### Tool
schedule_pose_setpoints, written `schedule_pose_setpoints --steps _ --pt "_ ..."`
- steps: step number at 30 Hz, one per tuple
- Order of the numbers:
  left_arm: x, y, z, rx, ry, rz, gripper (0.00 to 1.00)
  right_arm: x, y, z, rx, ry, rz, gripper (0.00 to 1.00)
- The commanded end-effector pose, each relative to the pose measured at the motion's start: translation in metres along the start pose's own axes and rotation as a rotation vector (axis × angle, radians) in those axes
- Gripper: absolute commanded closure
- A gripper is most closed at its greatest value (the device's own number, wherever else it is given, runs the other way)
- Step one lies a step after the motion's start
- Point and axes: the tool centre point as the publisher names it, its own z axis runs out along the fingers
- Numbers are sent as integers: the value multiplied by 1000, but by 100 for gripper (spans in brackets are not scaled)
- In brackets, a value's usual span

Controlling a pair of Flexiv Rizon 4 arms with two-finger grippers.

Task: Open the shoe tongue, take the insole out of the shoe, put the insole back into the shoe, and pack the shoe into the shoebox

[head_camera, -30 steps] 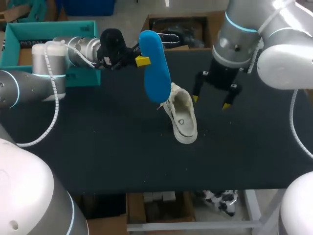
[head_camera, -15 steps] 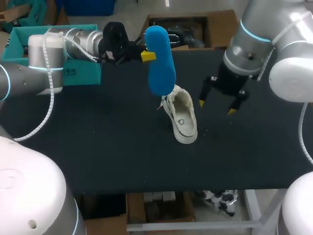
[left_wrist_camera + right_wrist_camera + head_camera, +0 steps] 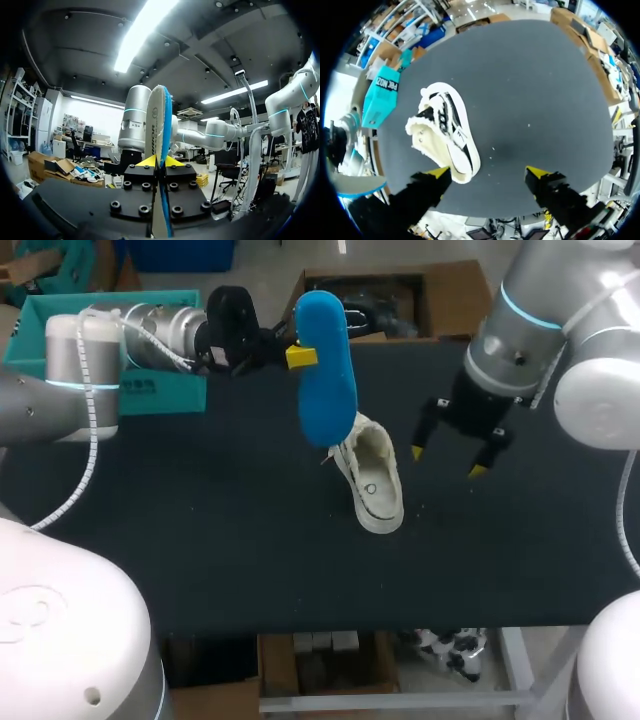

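Left tool (image 3: 299, 357) is clamped on the blue insole (image 3: 327, 380), holding it up on end right by the white shoe (image 3: 372, 485). The shoe sits mid-bench (image 3: 200, 540). Right tool (image 3: 447, 461) hangs beside it, fingers spread wide, nothing in them.

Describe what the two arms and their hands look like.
Both the left arm and right arm are rounded silver-grey links with thin cyan rings at joints. A white coiled cable runs along the left arm. The left hand and right hand are black with bright yellow fingertips.
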Motion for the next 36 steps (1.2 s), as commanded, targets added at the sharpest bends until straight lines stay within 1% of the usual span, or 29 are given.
schedule_pose_setpoints --steps 1,5,8,20,21,22,23,24,25,26,27,36 --pt "7 3 6 8 -83 -13 100 -5 -2 0 -4 8 4 0" --pt "8 0 11 11 -100 -33 100 -9 -3 0 -11 7 9 0" --pt "6 -2 12 51 -88 -91 100 -9 -3 0 -11 8 10 0" --pt "6 -2 12 51 -88 -91 100 -9 -3 0 -11 8 10 0" --pt "6 -2 12 51 -88 -91 100 -2 -4 0 76 47 35 0" --pt "6 -2 12 51 -88 -91 100 1 -4 0 148 18 115 0" --pt "6 -2 12 51 -88 -91 100 5 -5 0 190 25 175 0" --pt "6 -2 12 51 -88 -91 100 7 -6 -4 258 100 308 0" --pt "6 -2 12 51 -88 -91 100 6 -8 -7 351 111 441 0" --pt "6 -2 12 51 -88 -91 100 9 -14 -12 353 109 462 0" --pt "6 -2 12 51 -88 -91 100 14 -20 -19 377 185 466 0" --pt "6 -2 12 51 -88 -91 100 14 -20 -19 377 185 466 0"
